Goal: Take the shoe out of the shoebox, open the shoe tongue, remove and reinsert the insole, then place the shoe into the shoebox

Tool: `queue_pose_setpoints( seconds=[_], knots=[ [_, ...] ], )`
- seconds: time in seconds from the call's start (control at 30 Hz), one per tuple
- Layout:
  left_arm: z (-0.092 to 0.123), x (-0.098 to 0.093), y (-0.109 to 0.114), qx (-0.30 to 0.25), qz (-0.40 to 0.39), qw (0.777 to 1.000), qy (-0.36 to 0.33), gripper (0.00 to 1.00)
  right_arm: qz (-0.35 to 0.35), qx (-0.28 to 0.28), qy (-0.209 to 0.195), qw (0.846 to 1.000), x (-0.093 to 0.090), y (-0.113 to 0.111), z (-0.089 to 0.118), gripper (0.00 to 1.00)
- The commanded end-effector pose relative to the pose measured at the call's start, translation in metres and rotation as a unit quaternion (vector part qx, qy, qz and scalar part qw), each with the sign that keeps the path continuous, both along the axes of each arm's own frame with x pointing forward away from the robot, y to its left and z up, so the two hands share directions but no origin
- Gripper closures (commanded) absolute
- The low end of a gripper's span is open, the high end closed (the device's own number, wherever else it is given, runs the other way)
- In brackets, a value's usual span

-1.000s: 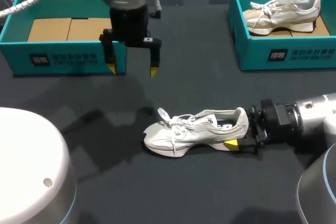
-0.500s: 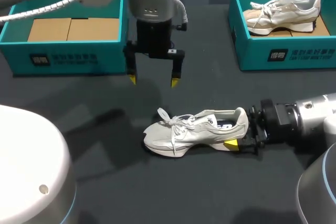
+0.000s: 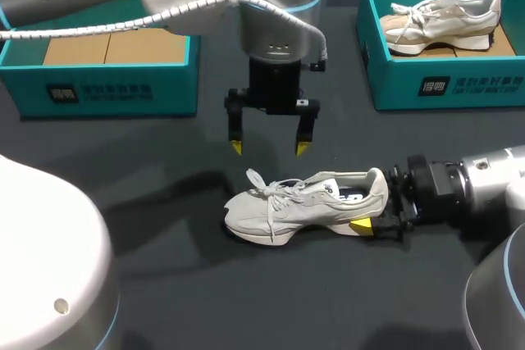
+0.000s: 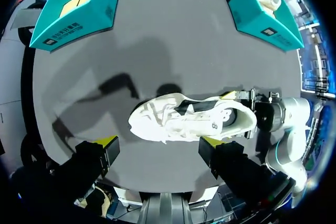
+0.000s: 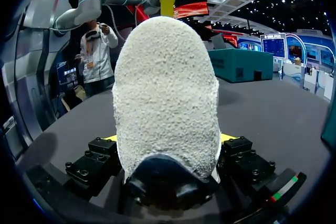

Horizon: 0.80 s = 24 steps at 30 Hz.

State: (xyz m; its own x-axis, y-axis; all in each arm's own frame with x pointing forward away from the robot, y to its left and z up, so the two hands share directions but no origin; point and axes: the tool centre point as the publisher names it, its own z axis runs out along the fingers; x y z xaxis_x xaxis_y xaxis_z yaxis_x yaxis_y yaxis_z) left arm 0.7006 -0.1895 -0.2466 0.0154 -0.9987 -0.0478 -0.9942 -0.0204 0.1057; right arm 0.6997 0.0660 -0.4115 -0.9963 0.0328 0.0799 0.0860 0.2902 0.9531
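A: Nearest item: the shoe point(image 3: 308, 202), upright on its sole mid-table point(image 3: 180, 301), out of either box, toe toward my left. The right gripper point(image 3: 373, 206) is clamped on the heel, one finger on each side.
B: Left gripper?
A: The left gripper point(image 3: 269, 147) hangs above the shoe, just beyond the laces, fingers spread wide and holding nothing.
B: Farther back?
A: The left shoebox point(image 3: 107, 88) shows bare cardboard inside. The right shoebox point(image 3: 443, 84) holds a second shoe point(image 3: 443, 18).
B: Risks?
A: Probably the fingertips snag laces instead of tongue. An upward pull could then twist the shoe out of the heel-only hold or tip it, as nothing pins the toe.
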Motion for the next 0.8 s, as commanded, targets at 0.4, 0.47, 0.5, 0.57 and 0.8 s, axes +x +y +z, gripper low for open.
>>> queue_pose_setpoints(
  seconds=[0.4, 0.47, 0.5, 0.57, 0.8],
  knots=[
    [-0.012, 0.005, -0.039, 0.039, 0.010, 0.999, 0.019, 0.00, 0.000, -0.001, 0.000, 1.000, -0.001, 0.001, 0.000, 1.00],
    [-0.017, 0.003, -0.048, 0.056, 0.031, 0.998, 0.018, 0.00, 0.000, -0.001, 0.000, 1.000, -0.001, 0.001, 0.000, 1.00],
    [-0.019, 0.001, -0.052, 0.063, 0.044, 0.997, 0.019, 0.00, 0.000, -0.001, 0.000, 1.000, -0.001, 0.001, 0.000, 1.00],
    [-0.021, -0.002, -0.059, 0.068, 0.044, 0.996, 0.038, 0.00, 0.000, -0.001, 0.000, 1.000, -0.001, 0.001, 0.000, 1.00],
    [-0.034, -0.004, -0.078, 0.082, 0.053, 0.994, 0.037, 0.00, 0.000, -0.001, 0.000, 1.000, -0.001, 0.001, 0.000, 1.00]
  ],
)
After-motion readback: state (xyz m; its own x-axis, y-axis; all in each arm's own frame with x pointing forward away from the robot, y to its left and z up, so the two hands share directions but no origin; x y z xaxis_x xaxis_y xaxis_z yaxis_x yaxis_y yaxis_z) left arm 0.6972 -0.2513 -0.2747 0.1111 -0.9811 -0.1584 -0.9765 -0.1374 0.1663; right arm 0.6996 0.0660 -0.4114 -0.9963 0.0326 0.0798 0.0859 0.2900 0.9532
